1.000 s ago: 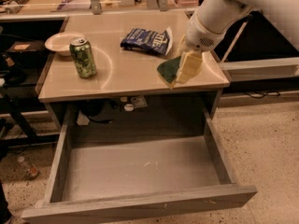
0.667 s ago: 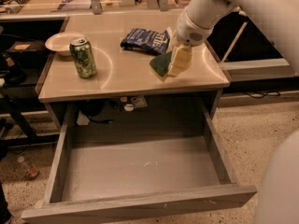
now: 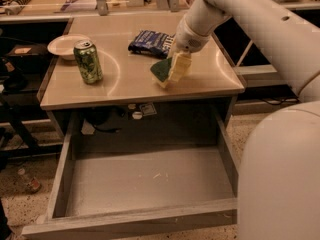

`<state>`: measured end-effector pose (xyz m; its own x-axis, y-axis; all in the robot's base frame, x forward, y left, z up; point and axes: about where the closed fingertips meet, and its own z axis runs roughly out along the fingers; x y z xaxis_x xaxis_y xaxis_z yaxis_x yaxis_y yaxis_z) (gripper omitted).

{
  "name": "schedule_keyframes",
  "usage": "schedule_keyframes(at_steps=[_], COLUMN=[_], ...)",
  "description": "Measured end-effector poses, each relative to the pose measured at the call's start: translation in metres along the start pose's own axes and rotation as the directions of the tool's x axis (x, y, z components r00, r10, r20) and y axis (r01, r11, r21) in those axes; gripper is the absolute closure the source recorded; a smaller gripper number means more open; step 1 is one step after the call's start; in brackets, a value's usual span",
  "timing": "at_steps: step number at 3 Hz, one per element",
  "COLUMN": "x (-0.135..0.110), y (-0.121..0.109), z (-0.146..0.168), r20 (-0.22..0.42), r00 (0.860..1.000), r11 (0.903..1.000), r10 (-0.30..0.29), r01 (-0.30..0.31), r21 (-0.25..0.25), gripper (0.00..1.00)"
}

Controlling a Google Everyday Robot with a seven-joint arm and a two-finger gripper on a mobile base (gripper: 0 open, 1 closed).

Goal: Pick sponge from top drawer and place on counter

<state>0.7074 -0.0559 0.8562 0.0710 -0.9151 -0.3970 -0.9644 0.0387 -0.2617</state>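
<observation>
The gripper (image 3: 179, 63) sits low over the right-hand half of the counter (image 3: 125, 86), wrist angled down from the upper right. Its jaws are closed on the sponge (image 3: 161, 71), gripping the yellow foam side with the dark green face turned left. The sponge hangs tilted, and its lowest corner is at or just above the surface; I cannot tell whether it touches. The top drawer (image 3: 145, 181) stands pulled fully out below, its floor bare.

The step in hand appears to be the placement:

1. Lower until the sponge's bottom edge bears on the counter. Releasing from a tilt may let it tip or roll.
2. Keep the drop point where it is. It lies well inside the front edge and clear of the blue chip bag (image 3: 150, 43) just behind.
3. Open the jaws only far enough to free the foam, then lift straight up to avoid dragging it.

The green can (image 3: 88, 61) and white bowl (image 3: 64, 45) are well apart on the left and pose no obstruction.
</observation>
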Motion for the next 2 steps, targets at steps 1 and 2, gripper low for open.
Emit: schedule_keyframes(at_steps=[1,2], x=[0.001,0.004], y=[-0.012,-0.024], z=[0.02,0.035], r20=[-0.005,-0.009], r00=[1.0,0.999], r11=[0.9996,0.9992], r10=[-0.024,-0.032], r01=[0.024,0.032], r21=[0.014,0.024], gripper=[1.0,1.0])
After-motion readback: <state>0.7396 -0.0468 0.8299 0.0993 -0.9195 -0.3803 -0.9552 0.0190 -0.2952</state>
